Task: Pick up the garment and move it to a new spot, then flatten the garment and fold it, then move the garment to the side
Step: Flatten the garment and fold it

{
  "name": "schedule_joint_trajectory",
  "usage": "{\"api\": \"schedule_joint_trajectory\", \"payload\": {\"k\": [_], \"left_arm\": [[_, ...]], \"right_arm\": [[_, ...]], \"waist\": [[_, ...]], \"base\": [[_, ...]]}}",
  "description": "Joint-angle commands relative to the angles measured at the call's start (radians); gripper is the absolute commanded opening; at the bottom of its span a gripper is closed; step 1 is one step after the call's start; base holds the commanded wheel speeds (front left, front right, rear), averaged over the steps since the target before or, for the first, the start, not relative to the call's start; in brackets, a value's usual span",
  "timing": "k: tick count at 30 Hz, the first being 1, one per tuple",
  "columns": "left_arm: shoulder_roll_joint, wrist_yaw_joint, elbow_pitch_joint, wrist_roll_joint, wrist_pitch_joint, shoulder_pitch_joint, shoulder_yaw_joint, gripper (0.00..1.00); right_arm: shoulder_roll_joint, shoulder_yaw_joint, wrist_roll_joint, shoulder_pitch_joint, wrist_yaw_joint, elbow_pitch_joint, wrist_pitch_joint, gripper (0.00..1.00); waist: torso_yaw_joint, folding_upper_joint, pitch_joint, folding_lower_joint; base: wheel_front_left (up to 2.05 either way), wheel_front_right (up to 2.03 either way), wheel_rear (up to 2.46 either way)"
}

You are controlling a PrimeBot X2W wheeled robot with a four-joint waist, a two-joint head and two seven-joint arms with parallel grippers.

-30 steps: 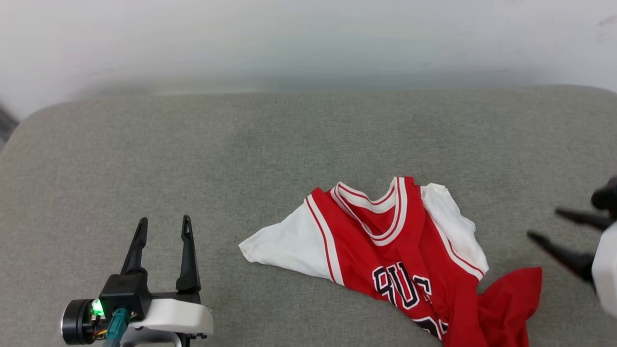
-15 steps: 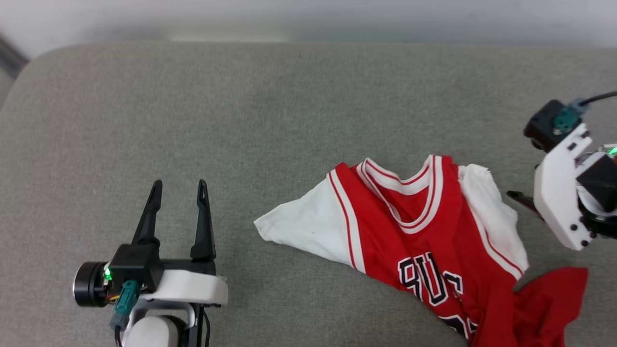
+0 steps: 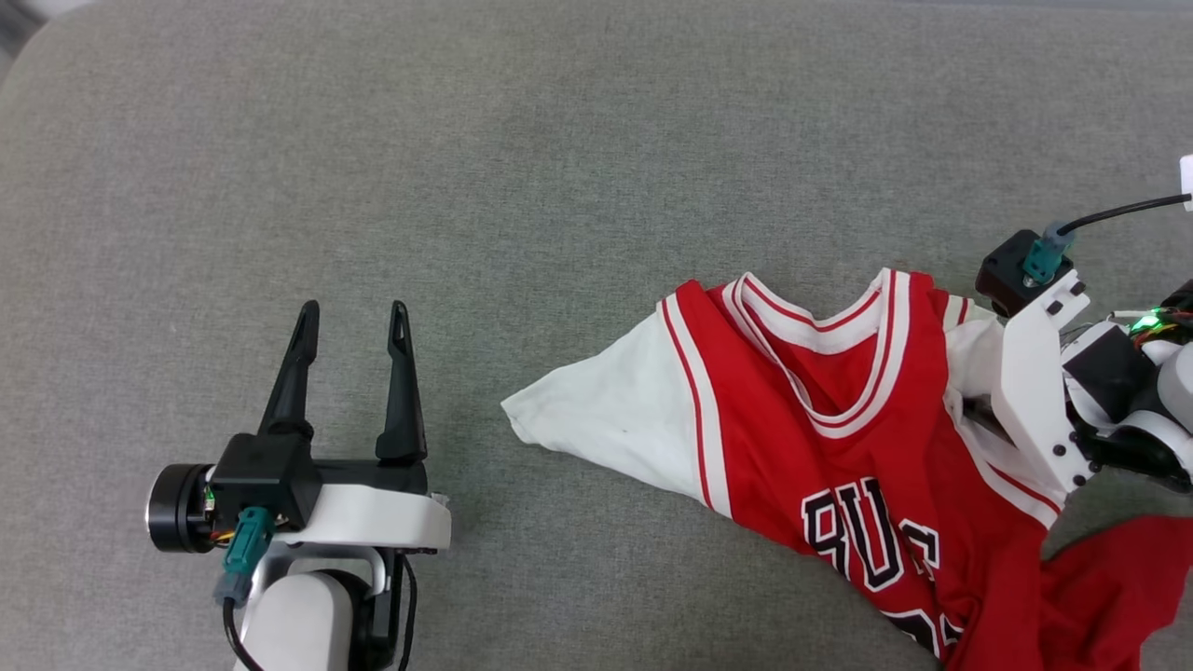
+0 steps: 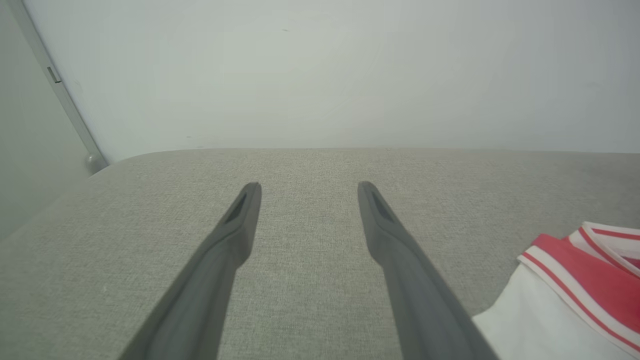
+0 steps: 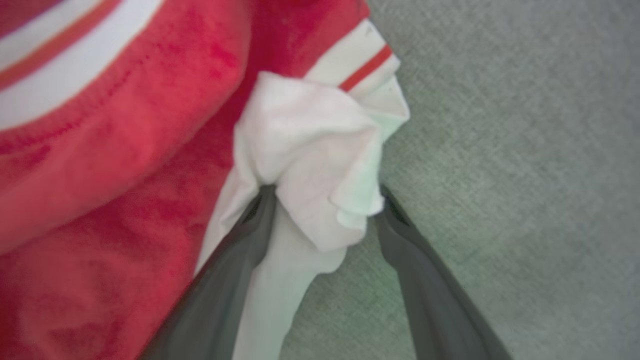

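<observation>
The garment (image 3: 839, 438), a red jersey with white sleeves and black letters, lies crumpled on the grey cushion at the right. My right gripper (image 3: 974, 410) is down on its right sleeve, mostly hidden under the white wrist. In the right wrist view the right gripper (image 5: 325, 192) is open, its fingers straddling a bunched fold of the white sleeve (image 5: 310, 150) beside the red body (image 5: 125, 150). My left gripper (image 3: 354, 312) stands open and holds nothing, left of the other sleeve. The left wrist view shows the left gripper (image 4: 306, 185) over bare cushion, the garment (image 4: 565, 295) at lower right.
The grey fabric cushion (image 3: 559, 140) spreads wide to the left of and beyond the garment. Its rounded far left corner (image 3: 28, 56) and a pale wall (image 4: 320, 75) behind it bound the surface.
The head camera has tilted down. My right gripper has come in from the right edge onto the garment's right sleeve, still open. The left gripper has shifted a little and come lower.
</observation>
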Motion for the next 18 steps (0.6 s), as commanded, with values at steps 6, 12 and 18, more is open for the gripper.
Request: {"api": "schedule_joint_trajectory", "payload": {"k": [6, 12, 18], "left_arm": [[0.008, -0.018, 0.014, 0.015, -0.003, -0.025, 0.020, 1.00], [0.054, -0.053, 0.040, 0.023, -0.003, -0.056, 0.038, 1.00], [0.141, -0.129, 0.094, 0.017, 0.060, -0.154, 0.023, 1.00]], "right_arm": [[0.051, 0.087, 0.051, 0.020, 0.007, 0.036, -0.130, 0.00], [-0.018, 0.055, 0.086, 0.006, 0.005, -0.005, -0.257, 0.00], [-0.109, 0.032, 0.115, 0.055, 0.005, -0.081, -0.342, 0.00]], "waist": [[-0.029, 0.0000, -0.048, 0.0000], [-0.046, 0.0000, -0.117, 0.0000], [-0.070, 0.0000, -0.173, 0.0000]], "base": [[0.00, 0.00, 0.00], [0.00, 0.00, 0.00], [0.00, 0.00, 0.00]]}}
